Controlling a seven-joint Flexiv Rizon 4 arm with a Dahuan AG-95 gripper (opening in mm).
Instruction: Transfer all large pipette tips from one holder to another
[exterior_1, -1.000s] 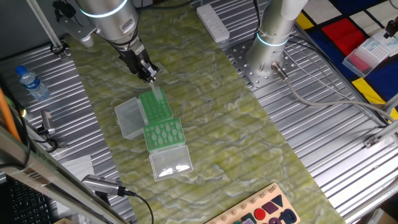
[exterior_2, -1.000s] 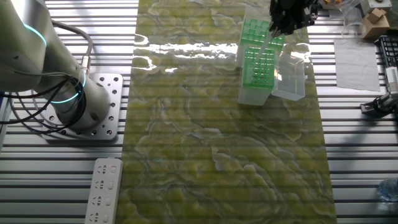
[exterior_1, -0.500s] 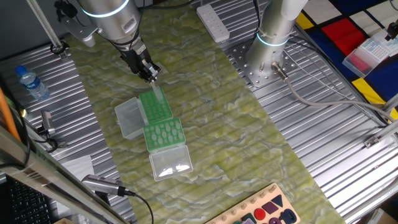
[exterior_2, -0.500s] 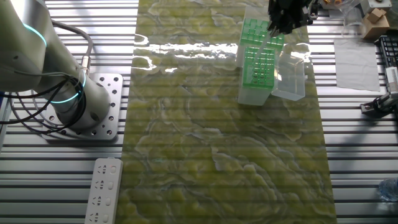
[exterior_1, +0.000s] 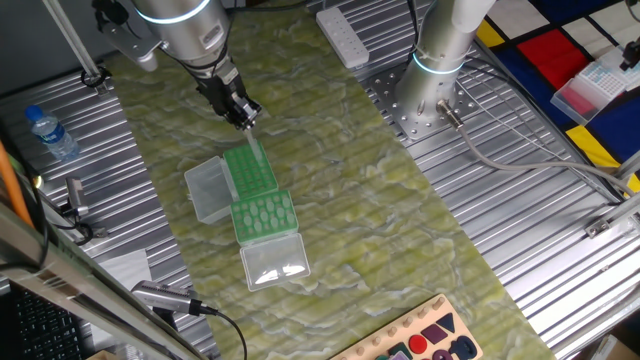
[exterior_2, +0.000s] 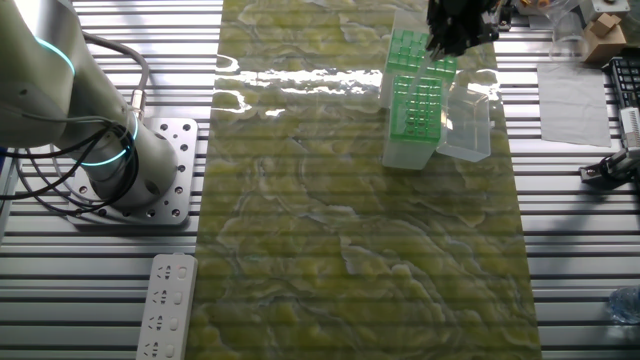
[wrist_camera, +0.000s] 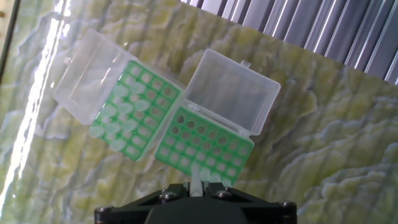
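My gripper is shut on one large pipette tip, a whitish translucent cone that points down over the near edge of a green rack. Most of that rack's holes are empty; a few tips stand in its nearest row. A second green rack touches it on the left and holds several tips. In one fixed view the gripper hangs above the far rack with the tip below it; the near rack shows pale dots. The other fixed view shows the gripper over the racks.
Both racks have clear hinged lids lying open on the green marbled mat. A water bottle lies left, a power strip at the back, and a second arm's base stands to the right.
The gripper has barely moved, with the tip still held in it over the rack. The racks and lids have not moved.
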